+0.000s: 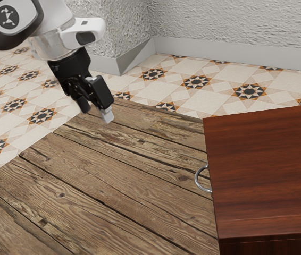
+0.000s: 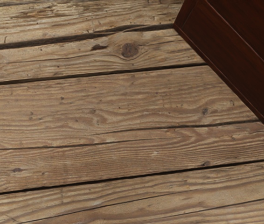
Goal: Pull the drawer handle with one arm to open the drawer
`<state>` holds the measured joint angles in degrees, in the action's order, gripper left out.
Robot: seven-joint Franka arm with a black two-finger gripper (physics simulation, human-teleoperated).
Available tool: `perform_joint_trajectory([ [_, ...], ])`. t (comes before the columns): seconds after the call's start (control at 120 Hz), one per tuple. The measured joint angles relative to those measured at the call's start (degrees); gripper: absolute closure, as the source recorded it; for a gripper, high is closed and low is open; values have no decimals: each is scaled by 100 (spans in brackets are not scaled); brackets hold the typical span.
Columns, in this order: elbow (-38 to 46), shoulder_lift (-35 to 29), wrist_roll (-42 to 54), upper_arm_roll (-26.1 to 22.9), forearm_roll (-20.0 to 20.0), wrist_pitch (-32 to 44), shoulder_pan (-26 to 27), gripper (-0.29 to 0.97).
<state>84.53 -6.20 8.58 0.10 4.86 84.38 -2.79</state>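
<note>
A dark red-brown wooden cabinet [image 1: 265,175] stands at the exterior view's right. A small metal ring handle [image 1: 202,179] sticks out from its face toward the arm; the drawer front itself is edge-on and hidden. My black gripper [image 1: 96,112] hangs in the air to the upper left of the handle, well apart from it, open with nothing between its fingers. In the wrist view a corner of the cabinet [image 2: 244,56] stands beside the bare planks under my hand.
Weathered wooden planks [image 1: 113,186] form the surface between my gripper and the cabinet. Patterned floor tiles [image 1: 203,85] and a rough white wall [image 1: 235,21] lie behind.
</note>
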Motion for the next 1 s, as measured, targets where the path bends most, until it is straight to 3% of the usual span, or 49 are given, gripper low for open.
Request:
perform_joint_trajectory([
  [0.2,-252,58,-138,-77,-15,-1,46,2],
  [0.342,151,-40,-483,-21,354,-31,25,4],
  [0.533,979,-98,-1762,-2,578,282,1231,3],
  [0.675,1327,-416,-2888,166,753,494,1698,3],
  [0.883,1836,-716,-4507,444,1041,695,1747,3],
  [1.0,1871,-614,-5167,421,825,774,1724,2],
])
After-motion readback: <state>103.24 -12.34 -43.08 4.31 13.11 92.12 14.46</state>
